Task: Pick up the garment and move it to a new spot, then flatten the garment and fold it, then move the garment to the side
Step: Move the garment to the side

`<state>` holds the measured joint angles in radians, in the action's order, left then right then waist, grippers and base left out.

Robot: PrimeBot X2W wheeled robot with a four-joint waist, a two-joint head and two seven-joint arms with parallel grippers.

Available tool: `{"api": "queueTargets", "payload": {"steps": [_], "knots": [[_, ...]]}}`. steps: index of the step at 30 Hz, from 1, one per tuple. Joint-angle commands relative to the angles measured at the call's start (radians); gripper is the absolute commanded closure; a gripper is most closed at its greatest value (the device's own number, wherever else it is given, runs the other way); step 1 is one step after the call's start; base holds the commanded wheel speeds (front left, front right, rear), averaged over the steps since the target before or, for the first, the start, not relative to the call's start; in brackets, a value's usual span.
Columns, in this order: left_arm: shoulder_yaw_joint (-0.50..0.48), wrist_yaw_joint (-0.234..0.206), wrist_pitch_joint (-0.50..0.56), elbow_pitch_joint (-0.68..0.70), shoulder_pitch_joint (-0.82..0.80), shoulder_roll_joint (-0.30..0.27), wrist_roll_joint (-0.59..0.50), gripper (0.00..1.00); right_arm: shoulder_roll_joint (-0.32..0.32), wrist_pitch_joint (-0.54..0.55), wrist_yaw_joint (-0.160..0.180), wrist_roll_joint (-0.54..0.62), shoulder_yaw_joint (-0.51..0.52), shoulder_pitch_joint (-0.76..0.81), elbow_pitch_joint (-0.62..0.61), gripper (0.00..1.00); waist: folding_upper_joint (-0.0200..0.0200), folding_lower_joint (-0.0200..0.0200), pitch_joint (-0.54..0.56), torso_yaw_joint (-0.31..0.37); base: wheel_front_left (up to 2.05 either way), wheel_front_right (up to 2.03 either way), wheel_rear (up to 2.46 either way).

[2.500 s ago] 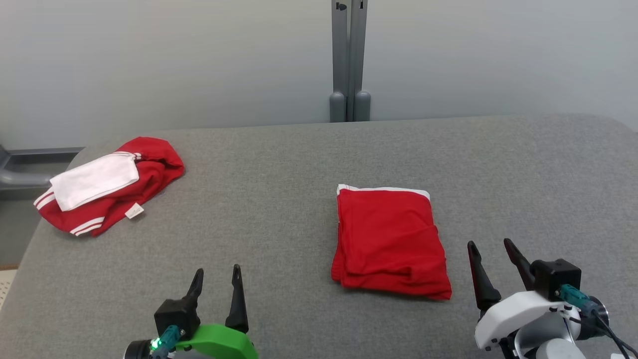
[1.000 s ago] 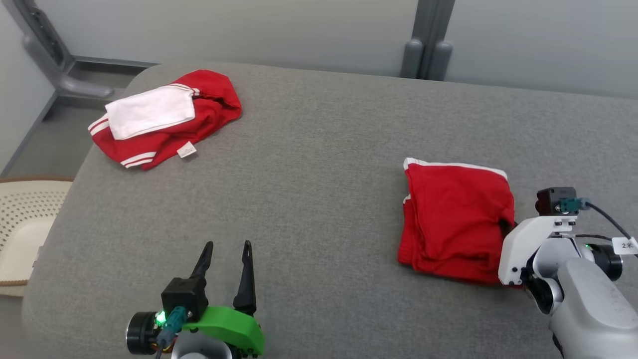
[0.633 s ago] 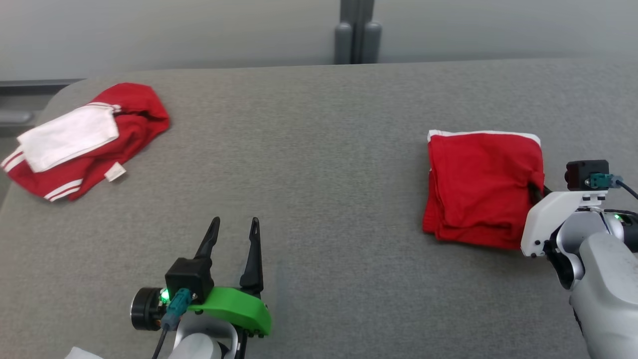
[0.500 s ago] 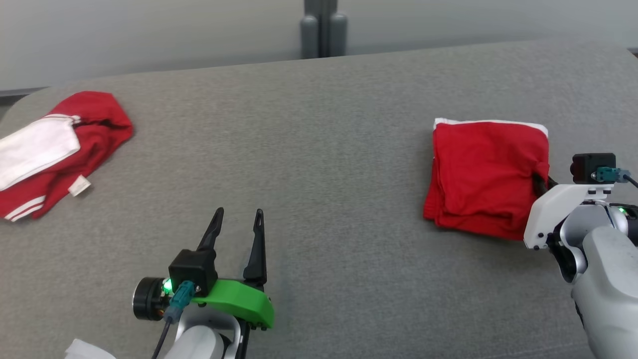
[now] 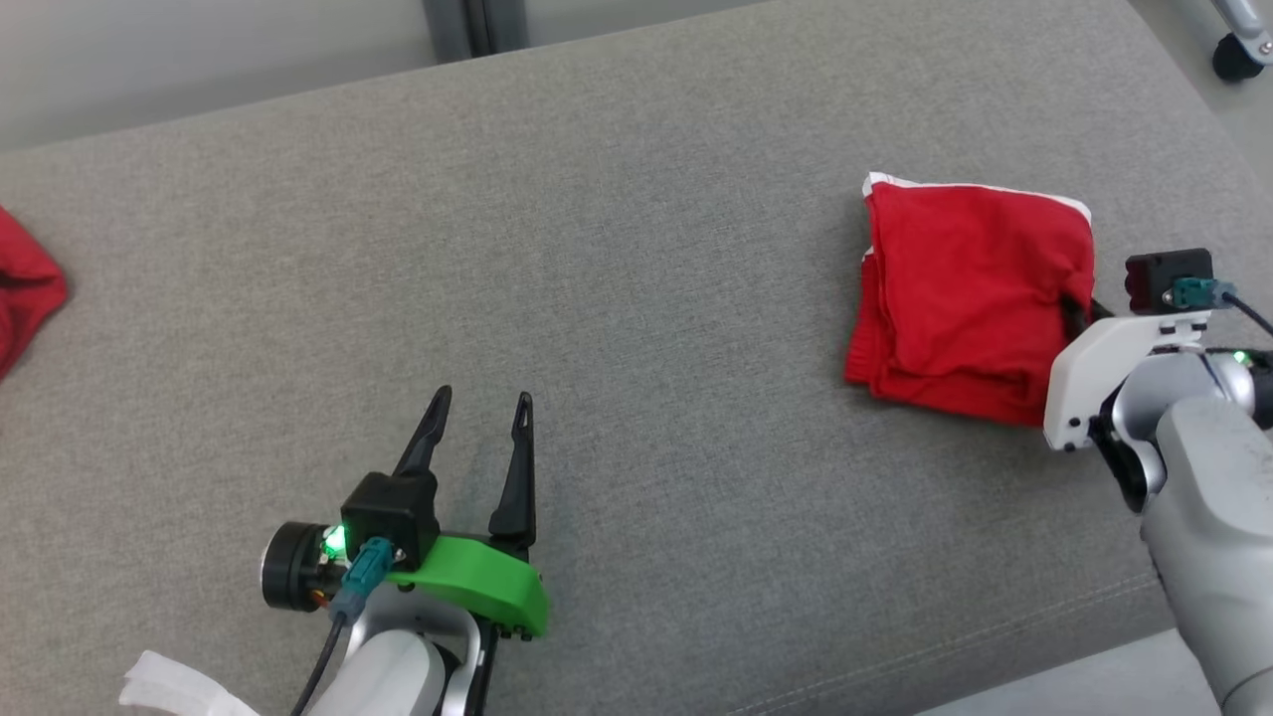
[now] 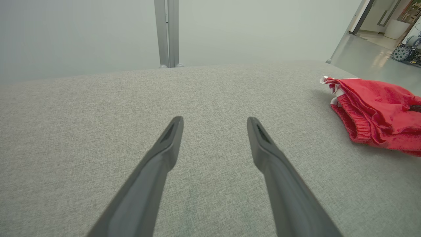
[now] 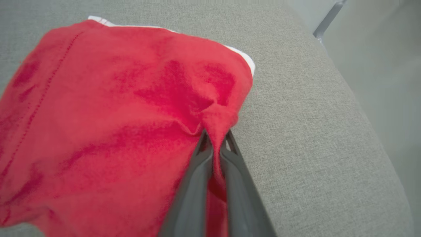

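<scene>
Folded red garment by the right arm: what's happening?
The right gripper is shut on the right edge of the folded red garment, pinching a tuck of cloth; the garment lies on the grey table. The left gripper is open over bare table, holding nothing. A second red garment lies at the far left.

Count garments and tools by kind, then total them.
Red garments: 2, the folded garment and a second garment at the head view's left edge.
Tools: 2, left tool open, right tool shut on the folded garment.
Total: 4.
</scene>
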<state>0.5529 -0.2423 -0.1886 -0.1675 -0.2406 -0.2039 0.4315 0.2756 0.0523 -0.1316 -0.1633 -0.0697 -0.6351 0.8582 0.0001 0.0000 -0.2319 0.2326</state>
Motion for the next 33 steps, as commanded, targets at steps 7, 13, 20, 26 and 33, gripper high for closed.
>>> {"api": "queueTargets", "payload": {"steps": [7,13,20,26,33], "knots": [[-0.003,-0.015,0.007,0.021,-0.015,-0.02,-0.008,0.0,0.108,-0.015,0.002,0.026,-0.036,-0.121,0.066,1.0,-0.0001,0.0,-0.05,-0.101,0.0,0.0,0.0],[0.001,-0.022,0.014,0.041,-0.014,-0.032,-0.014,0.0,0.239,-0.022,0.002,0.023,-0.02,-0.198,0.14,1.0,-0.0001,0.0,-0.088,-0.176,0.0,0.0,0.0],[-0.002,-0.033,0.022,0.067,0.002,-0.052,-0.015,0.0,0.35,-0.071,0.002,0.109,0.029,-0.263,0.219,0.8,-0.0001,0.0,-0.124,-0.216,0.0,0.0,0.0],[0.002,-0.042,0.028,0.083,0.001,-0.056,-0.02,0.0,0.354,-0.133,0.002,0.218,0.124,-0.292,0.261,0.0,-0.0001,0.0,-0.136,-0.211,0.0,0.0,0.0],[-0.001,-0.045,0.025,0.077,0.001,-0.052,-0.005,0.0,0.273,-0.189,0.002,0.265,0.198,-0.295,0.264,0.0,-0.0001,0.0,-0.109,-0.18,0.0,0.0,0.0]]}}
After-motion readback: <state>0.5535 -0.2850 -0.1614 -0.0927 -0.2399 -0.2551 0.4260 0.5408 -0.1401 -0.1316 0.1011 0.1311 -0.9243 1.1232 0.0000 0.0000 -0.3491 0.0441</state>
